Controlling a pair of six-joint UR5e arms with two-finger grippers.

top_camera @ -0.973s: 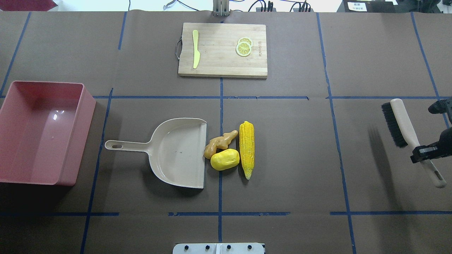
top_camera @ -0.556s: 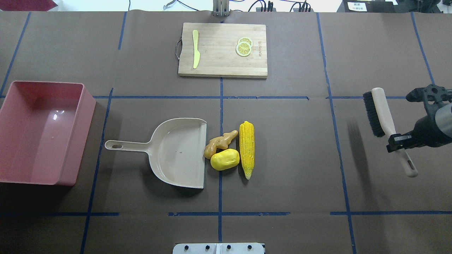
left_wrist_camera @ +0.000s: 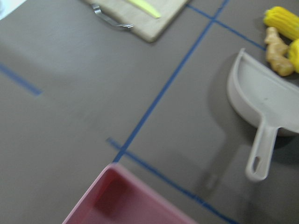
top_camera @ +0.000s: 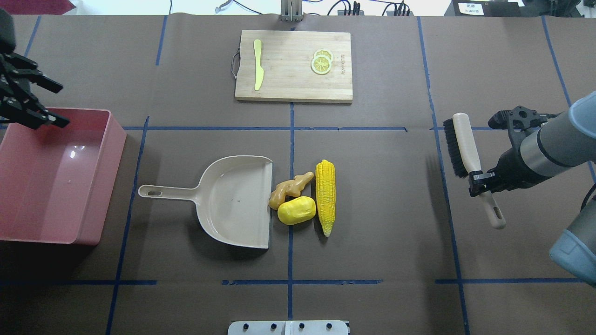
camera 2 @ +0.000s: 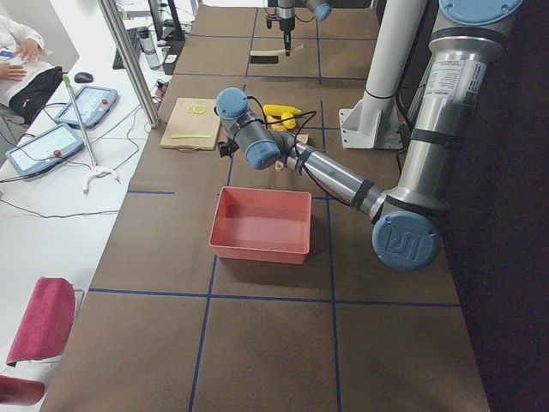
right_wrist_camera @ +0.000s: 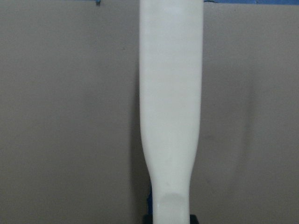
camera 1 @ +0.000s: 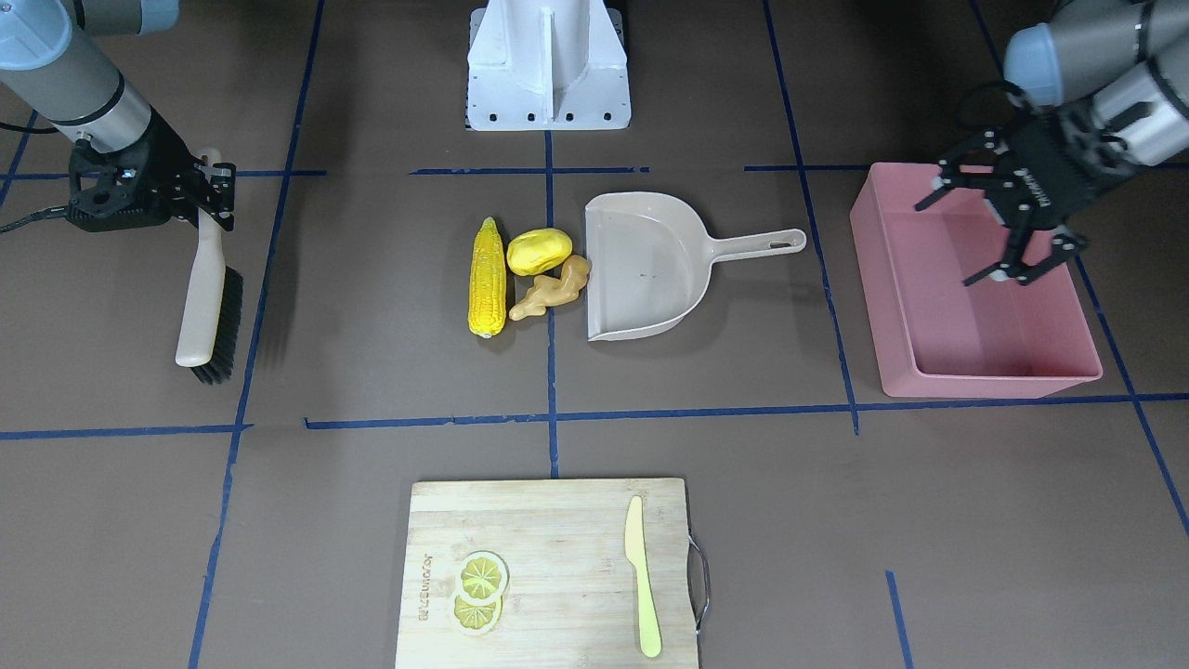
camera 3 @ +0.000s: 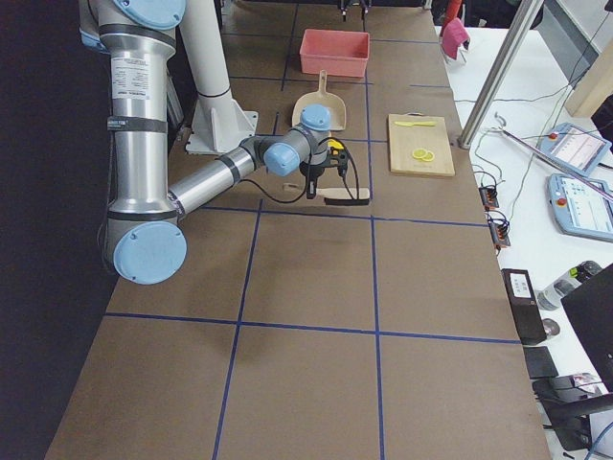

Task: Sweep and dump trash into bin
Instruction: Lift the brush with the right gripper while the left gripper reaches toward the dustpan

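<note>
While the front-facing camera looks down across the worktop (camera 1: 372,390), the right end effector (camera 1: 209,190) shows at its left, pinching the pale handle of a brush (camera 1: 206,307) whose black bristles face the middle of the worktop. At its right the left end effector (camera 1: 971,237) hangs over the pink bin (camera 1: 1008,379), fingers spread and holding nothing. In the middle the corn cob (camera 1: 488,279), potato-like lump (camera 1: 539,251) and ginger root (camera 1: 548,290) lie bunched at the open lip of the beige dustpan (camera 1: 650,269), with the ginger root touching that lip. A cutting board (camera 1: 548,530) nearer the camera carries a knife (camera 1: 641,576) and lemon slices (camera 1: 478,590).

From overhead, the brush is well apart from the three foods, and the left end effector is over the bin's far left corner.

The side views show both arms reaching out over the worktop.

The left wrist camera, blurred, catches a corner of the bin and the dustpan's handle. The right wrist camera shows only the brush handle running up the middle.
</note>
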